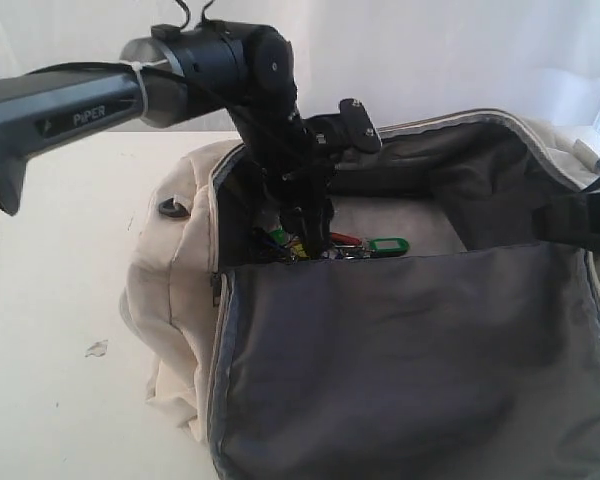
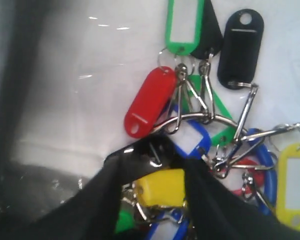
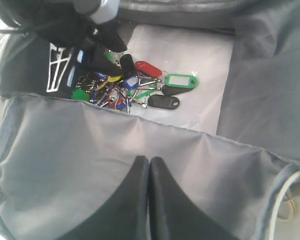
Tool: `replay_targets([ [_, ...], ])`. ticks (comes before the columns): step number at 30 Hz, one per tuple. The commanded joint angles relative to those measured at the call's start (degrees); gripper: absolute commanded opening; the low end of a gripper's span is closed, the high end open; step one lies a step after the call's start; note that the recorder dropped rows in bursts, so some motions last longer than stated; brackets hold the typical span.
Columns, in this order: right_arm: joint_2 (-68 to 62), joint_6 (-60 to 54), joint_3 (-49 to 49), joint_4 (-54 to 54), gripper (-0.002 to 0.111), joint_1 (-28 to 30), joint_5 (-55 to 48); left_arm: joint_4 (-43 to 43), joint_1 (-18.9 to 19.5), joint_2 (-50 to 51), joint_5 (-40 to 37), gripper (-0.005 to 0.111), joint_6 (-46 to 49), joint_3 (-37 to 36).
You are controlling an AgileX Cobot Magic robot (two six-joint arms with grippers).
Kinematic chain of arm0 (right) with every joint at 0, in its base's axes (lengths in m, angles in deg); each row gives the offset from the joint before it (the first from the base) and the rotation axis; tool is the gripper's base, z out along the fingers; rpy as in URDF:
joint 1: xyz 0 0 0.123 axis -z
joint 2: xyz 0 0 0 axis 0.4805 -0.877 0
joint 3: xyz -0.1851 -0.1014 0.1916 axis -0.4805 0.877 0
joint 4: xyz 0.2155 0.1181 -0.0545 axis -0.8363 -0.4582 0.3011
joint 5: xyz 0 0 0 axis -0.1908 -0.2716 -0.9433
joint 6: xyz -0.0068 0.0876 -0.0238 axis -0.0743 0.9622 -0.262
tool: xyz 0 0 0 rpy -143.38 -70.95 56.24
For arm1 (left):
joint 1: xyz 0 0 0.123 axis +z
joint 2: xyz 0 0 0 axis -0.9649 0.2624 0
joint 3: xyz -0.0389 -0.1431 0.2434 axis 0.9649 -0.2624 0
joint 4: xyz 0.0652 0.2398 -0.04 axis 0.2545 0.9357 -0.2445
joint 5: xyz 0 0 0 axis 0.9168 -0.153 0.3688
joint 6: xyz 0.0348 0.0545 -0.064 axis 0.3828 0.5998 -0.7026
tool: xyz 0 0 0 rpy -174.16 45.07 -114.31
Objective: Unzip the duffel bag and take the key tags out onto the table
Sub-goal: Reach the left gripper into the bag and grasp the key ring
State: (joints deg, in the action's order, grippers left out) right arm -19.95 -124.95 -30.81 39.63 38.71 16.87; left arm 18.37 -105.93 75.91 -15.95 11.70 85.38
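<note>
The place looks like a robotics lab set up for handling trials. A wide, plain white counter (image 1: 50,330) serves as the work surface, and a white, sheet-like backdrop (image 1: 430,50) hangs behind it, closing off the rest of the room. A dark grey jointed robot arm (image 1: 70,105) marked "PIPER" reaches over the counter, with a white cable tie (image 1: 140,68) round it and black cables (image 1: 185,15) looped above. On the counter lies a cream duffel bag (image 1: 170,290), open, with a bunch of coloured key tags (image 3: 135,85) on its grey lining. The light is bright and even, and a small chip (image 1: 97,348) marks the counter.
</note>
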Motion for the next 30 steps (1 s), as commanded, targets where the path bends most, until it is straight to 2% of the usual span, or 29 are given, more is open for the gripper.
replay_targets([
  [1,-0.02,-0.66,0.22,-0.37,0.000,-0.26,0.72,0.47,-1.58,2.20,0.14,0.084,0.37,0.29],
  [2,-0.02,-0.66,0.22,-0.37,0.000,-0.26,0.72,0.47,-1.86,2.51,-0.08,0.090,0.37,0.29],
  [4,-0.02,-0.66,0.22,-0.37,0.000,-0.26,0.72,0.47,-2.54,2.58,-1.04,0.092,0.37,0.29],
  [14,-0.02,-0.66,0.22,-0.37,0.000,-0.26,0.72,-0.01,-4.58,3.26,0.51,0.091,0.37,0.04],
  [19,-0.02,-0.66,0.22,-0.37,0.000,-0.26,0.72,0.21,-4.58,5.56,-3.06,0.089,0.37,0.04],
  [21,-0.02,-0.66,0.22,-0.37,0.000,-0.26,0.72,0.22,-4.58,6.24,-4.58,0.079,0.37,0.04],
  [30,-0.02,-0.66,0.22,-0.37,0.000,-0.26,0.87,0.10,-4.58,6.53,-5.48,0.012,0.22,0.04],
])
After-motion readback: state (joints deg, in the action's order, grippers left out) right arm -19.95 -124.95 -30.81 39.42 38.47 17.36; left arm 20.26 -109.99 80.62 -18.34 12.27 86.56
